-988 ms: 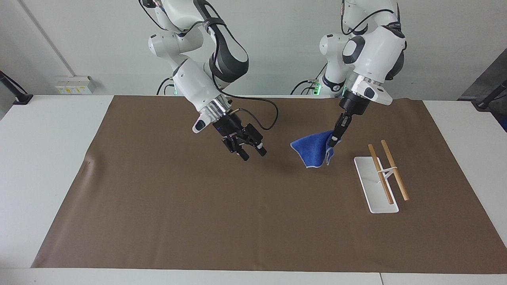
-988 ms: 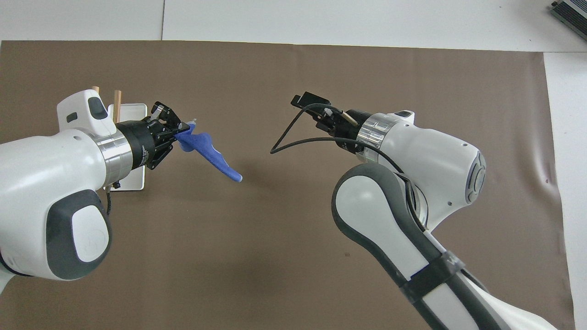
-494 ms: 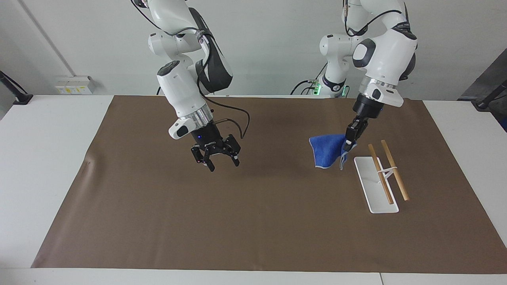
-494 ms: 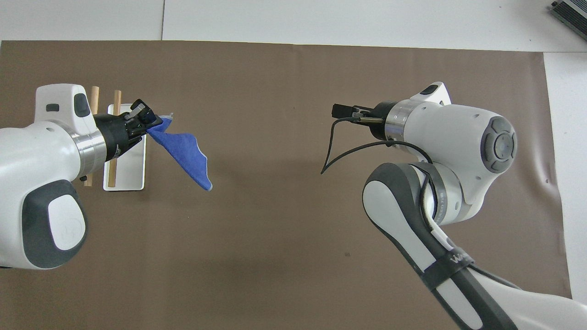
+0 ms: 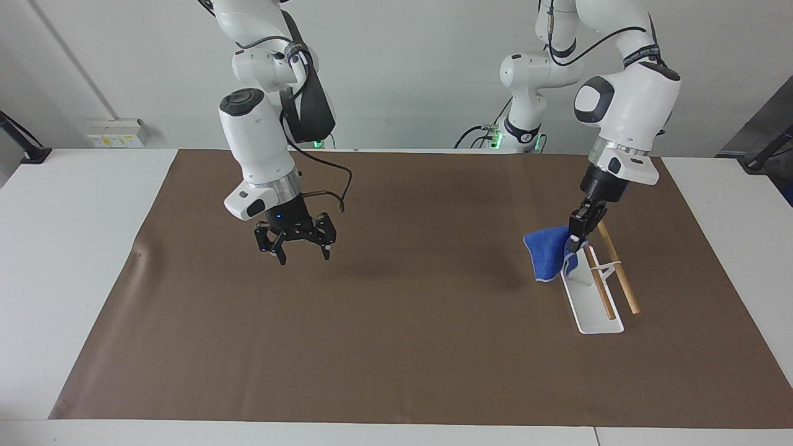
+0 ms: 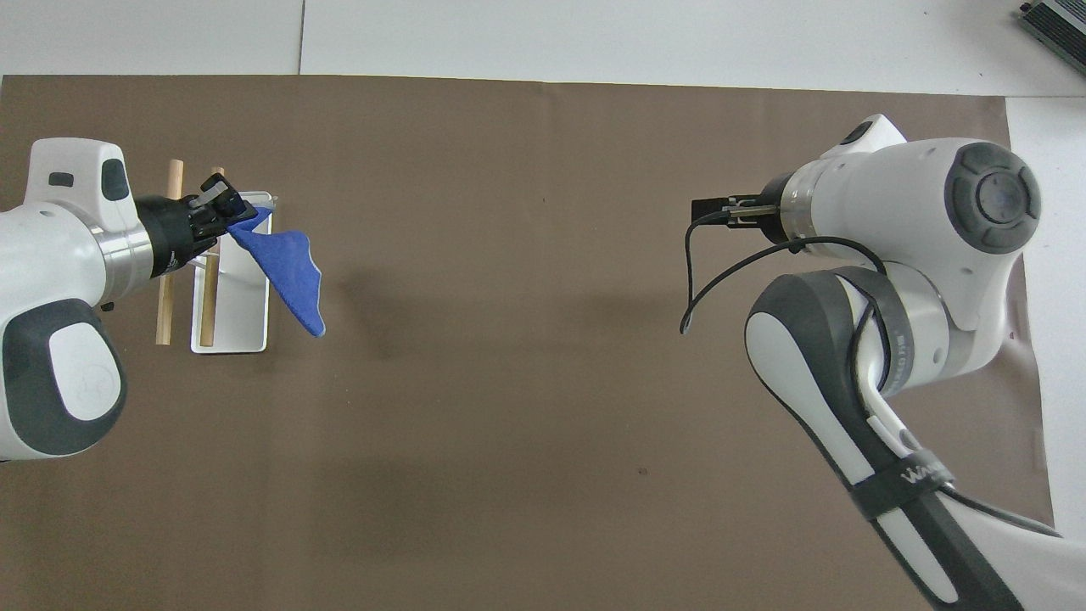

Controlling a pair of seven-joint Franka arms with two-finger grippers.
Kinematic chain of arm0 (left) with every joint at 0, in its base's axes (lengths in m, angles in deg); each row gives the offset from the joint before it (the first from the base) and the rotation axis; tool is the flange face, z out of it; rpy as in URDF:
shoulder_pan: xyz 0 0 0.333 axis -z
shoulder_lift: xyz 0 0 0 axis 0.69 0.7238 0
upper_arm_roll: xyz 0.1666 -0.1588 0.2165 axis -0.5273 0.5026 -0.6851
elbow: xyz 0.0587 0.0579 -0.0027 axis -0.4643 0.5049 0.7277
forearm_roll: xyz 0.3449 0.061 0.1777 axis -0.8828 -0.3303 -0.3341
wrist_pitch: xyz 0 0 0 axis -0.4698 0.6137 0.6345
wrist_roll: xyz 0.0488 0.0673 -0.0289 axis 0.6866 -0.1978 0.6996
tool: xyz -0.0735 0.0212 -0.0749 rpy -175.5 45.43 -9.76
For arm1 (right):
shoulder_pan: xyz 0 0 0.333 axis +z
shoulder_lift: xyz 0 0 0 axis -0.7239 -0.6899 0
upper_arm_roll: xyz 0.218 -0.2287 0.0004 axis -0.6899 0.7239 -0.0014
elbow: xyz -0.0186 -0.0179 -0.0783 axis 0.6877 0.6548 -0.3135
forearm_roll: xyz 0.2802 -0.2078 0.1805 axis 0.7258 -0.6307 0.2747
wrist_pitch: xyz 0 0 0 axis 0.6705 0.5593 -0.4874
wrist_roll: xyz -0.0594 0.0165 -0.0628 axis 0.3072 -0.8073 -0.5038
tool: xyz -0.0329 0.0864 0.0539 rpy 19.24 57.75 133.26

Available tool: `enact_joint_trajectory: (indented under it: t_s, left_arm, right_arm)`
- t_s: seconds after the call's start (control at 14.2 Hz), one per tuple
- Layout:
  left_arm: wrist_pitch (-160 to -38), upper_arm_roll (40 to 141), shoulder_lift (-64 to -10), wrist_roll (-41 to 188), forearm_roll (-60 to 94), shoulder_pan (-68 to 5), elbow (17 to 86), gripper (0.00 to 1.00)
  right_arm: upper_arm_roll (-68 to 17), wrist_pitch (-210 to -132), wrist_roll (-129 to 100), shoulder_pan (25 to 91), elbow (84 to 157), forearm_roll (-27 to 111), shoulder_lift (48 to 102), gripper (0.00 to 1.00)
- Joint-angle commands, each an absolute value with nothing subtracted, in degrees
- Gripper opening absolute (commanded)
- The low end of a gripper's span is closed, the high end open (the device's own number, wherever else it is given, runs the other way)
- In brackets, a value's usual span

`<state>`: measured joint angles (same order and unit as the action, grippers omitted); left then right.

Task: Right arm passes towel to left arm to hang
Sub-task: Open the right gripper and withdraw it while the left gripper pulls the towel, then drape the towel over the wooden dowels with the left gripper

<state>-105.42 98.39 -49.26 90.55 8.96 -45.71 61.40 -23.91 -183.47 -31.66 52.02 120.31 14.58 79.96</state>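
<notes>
**Towel's already in the left gripper, so it's all about lining up with the rack rails**

Facing view first: your left gripper [image 5: 577, 238] has its fingers pinched on a top corner of the towel [image 5: 548, 255], and the blue cloth hangs down from there toward 7 o'clock, off the mat. The rack [image 5: 587, 291] sits just at 5 o'clock from the jaws, white base on the mat with two wooden rails [image 5: 614, 264] running roughly 11 to 5. The towel hangs right at the rack's robot-side end, beside the nearer rail, not draped over anything yet. Your right gripper [image 5: 300, 246] hovers over the mat well apart toward 9 o'clock, fingers spread with nothing in them, and it's moving away from the rack.

Overhead view: same story flipped. The left gripper [image 6: 222, 202] sits over the rack [image 6: 231, 316] top end, and the towel [image 6: 287, 268] trails off toward 5 o'clock, at an angle to the rails [image 6: 166, 255], which run 12 to 6. I'd guess you need the cloth carried across a rail, not along it. The right gripper [image 6: 711, 210] is way off at 3 o'clock.
</notes>
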Motion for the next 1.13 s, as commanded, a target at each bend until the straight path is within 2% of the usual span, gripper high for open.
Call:
enact_joint_trajectory:
  t_s: [0.0,0.21,0.64,0.85,1.06]
  left_arm:
    - [-107.18,97.79,-47.12,87.05,8.13,-46.09,60.46,0.00]
    - [-108.68,96.82,-45.97,84.24,8.13,-46.09,60.28,0.00]
    - [-107.80,94.62,-43.15,79.39,8.04,-46.44,56.77,0.00]
    - [-107.80,93.84,-42.98,75.88,8.13,-46.62,56.68,0.00]
    - [-107.63,92.87,-42.80,73.25,8.12,-46.70,56.68,0.00]
  right_arm:
    - [-24.34,-175.25,-31.66,48.14,116.59,11.79,81.39,1.00]
    - [-23.99,-167.06,-31.57,46.47,113.07,7.65,82.97,1.00]
    - [-19.77,-158.19,-31.39,46.11,112.45,8.26,89.21,1.00]
    - [-20.12,-148.18,-30.60,42.42,105.53,8.96,88.78,1.00]
    - [-19.50,-142.89,-29.20,41.81,105.06,8.97,90.18,1.00]
